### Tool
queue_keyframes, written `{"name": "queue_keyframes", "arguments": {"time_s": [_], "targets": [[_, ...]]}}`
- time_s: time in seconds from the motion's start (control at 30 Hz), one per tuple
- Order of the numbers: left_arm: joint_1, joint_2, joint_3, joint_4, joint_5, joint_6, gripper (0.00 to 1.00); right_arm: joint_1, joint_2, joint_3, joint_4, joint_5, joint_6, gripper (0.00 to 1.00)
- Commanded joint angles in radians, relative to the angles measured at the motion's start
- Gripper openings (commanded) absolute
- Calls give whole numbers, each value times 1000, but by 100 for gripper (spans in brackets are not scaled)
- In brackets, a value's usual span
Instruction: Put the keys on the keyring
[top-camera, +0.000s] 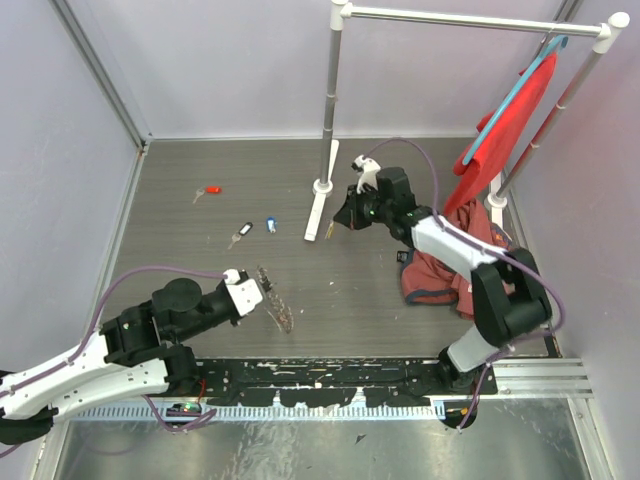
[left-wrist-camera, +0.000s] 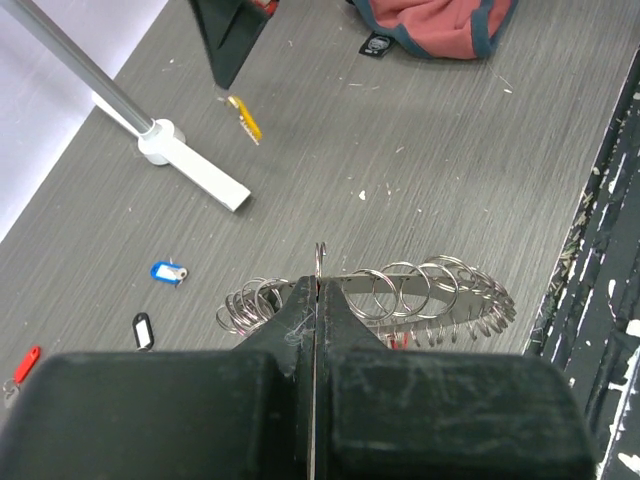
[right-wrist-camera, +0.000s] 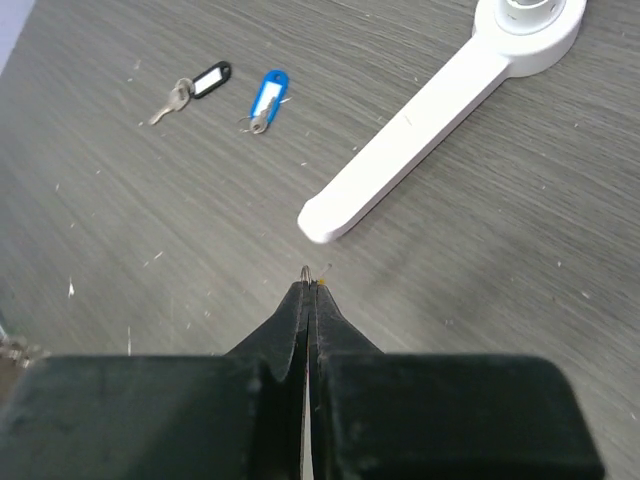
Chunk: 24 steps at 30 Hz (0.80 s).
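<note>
The keyring (left-wrist-camera: 440, 290) is clamped in the left claw (left-wrist-camera: 315, 292) near the front edge; the yellow key (left-wrist-camera: 245, 118), barely nipped by the right claw (right-wrist-camera: 308, 287), could be dropped.

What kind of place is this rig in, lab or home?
Most likely a robotics lab cell, not a home: left arm and right arm bolted to a drilled mounting plate, plain panel walls in aluminium framing, and staged props like the clothes rack and scattered keys.
</note>
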Motion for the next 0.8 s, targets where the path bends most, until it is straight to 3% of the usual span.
{"name": "queue_keyframes", "arguments": {"time_s": [0.0, 0.2, 0.4, 0.63, 0.77], "targets": [[-1, 3, 20, 103, -29, 13, 0, -2, -207, -95, 48, -11, -91, 1], [-1, 83, 79, 120, -34, 6, 0, 2, -447, -168, -63, -5, -91, 1], [-2, 229, 216, 50, -61, -94, 0, 4, -647, -194, -219, 3, -89, 1], [-3, 253, 247, 48, 112, -109, 0, 4, -805, -164, -401, 38, -97, 1], [-3, 239, 240, 62, 131, -118, 0, 4, -884, -152, -448, 40, -71, 1]]}}
